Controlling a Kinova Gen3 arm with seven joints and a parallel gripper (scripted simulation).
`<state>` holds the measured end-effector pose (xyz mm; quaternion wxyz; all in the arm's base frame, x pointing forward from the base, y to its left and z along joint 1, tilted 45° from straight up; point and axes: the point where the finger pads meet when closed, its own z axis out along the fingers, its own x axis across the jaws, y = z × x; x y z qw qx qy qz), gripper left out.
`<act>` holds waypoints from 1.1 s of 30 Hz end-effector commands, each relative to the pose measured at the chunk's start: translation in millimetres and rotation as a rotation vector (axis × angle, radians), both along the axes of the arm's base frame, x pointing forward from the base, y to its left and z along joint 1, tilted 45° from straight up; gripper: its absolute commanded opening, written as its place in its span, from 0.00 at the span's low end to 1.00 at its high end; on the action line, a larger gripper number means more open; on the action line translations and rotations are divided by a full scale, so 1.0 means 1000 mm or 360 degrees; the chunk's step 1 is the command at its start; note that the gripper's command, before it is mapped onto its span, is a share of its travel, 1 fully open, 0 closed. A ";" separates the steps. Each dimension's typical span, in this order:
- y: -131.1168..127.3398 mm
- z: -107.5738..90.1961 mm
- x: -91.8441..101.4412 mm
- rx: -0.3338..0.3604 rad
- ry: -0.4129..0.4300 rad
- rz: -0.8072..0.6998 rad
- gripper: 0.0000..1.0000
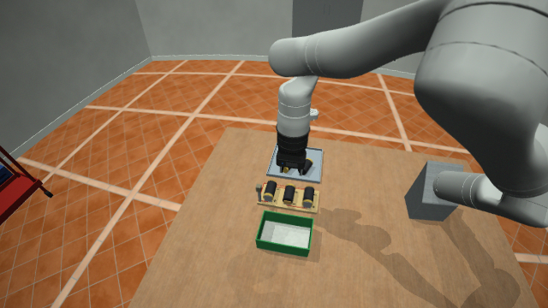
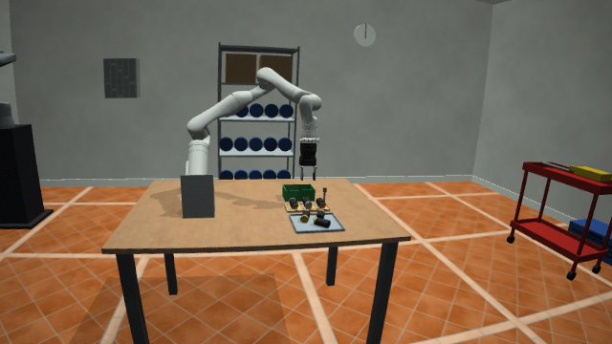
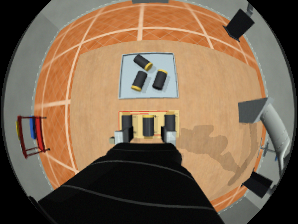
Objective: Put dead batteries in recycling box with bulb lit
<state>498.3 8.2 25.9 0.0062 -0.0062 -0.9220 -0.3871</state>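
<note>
My gripper (image 1: pixel 291 172) (image 2: pixel 308 177) (image 3: pixel 147 132) is open and empty, pointing down high above the table. The pale yellow holder (image 1: pixel 278 198) (image 3: pixel 159 125) bears three black batteries with gold bands: left (image 1: pixel 270 189) (image 3: pixel 127 121), middle (image 1: pixel 288 193) (image 3: pixel 148 127) and right (image 1: pixel 308 195) (image 3: pixel 170 121). Three more batteries (image 3: pixel 142 61) (image 3: pixel 139 80) (image 3: pixel 160 79) lie loose on the tray (image 1: pixel 314 174) (image 2: pixel 306 228) (image 3: pixel 170 93). The green box (image 1: pixel 282 249) (image 2: pixel 298 193) stands upright, its visible floor empty; the wrist view hides it. A small grey post (image 1: pixel 259 192) (image 2: pixel 324 193) stands at the holder's end; whether a bulb is lit, I cannot tell.
The wooden table (image 1: pixel 205 239) (image 2: pixel 239 229) bears everything. The holder lies between the tray and the box. A grey block (image 1: pixel 413 201) (image 2: pixel 198 197) (image 3: pixel 250 110) stands by the arm's base. A red cart (image 1: pixel 17 197) (image 2: pixel 550 234) (image 3: pixel 32 136) stands off the table.
</note>
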 end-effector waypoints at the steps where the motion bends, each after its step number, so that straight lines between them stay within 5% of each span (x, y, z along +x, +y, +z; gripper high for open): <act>1: -0.001 0.000 0.000 -0.0001 -0.0002 -0.0003 1.00; 14: -0.001 0.000 0.000 -0.0001 -0.0002 -0.0003 1.00; 15: -0.001 0.000 0.000 -0.0001 -0.0002 -0.0003 0.90; 33: -0.002 0.000 0.002 -0.0005 0.0002 0.0004 0.90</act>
